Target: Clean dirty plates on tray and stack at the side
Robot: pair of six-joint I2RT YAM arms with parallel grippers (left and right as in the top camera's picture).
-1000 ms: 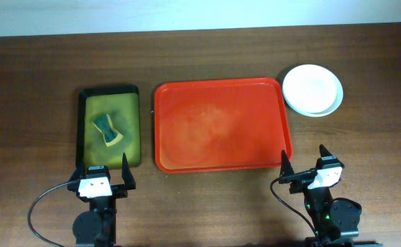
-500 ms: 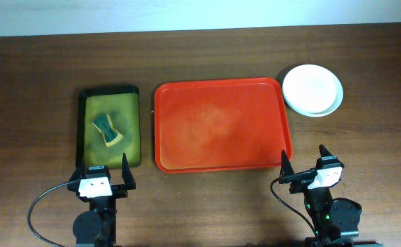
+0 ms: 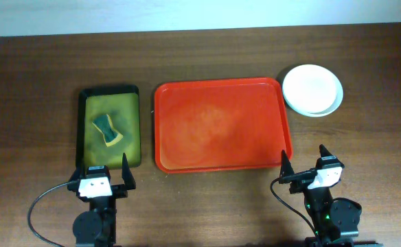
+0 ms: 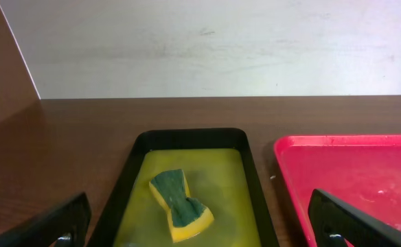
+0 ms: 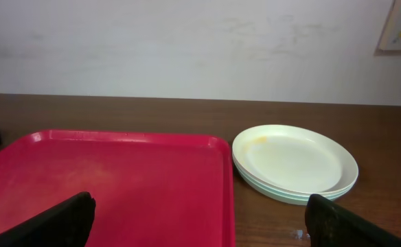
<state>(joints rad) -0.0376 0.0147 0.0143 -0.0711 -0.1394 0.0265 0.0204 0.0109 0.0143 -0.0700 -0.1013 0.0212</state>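
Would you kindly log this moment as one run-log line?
plates: stacked beside tray | tray: holds no plates | sponge: in green tray | left gripper: open | right gripper: open

Dark brown wood-grain surface [image 3: 42, 68] ran back to a pale wall. Three things sat directly on it. The red-orange tray [image 3: 218, 83] lay flat near the middle, long side running left to right. A smaller black-rimmed olive-green tray [image 3: 109, 88] lay just beside its left edge, long side running front to back; a narrow strip of bare wood showed between them, so they were not touching. The stack of plates [image 3: 312, 89] sat at the red tray's far right corner, cream-white one on top, mint-blue rims under it. Whether the stack touched the tray rim could not be told.
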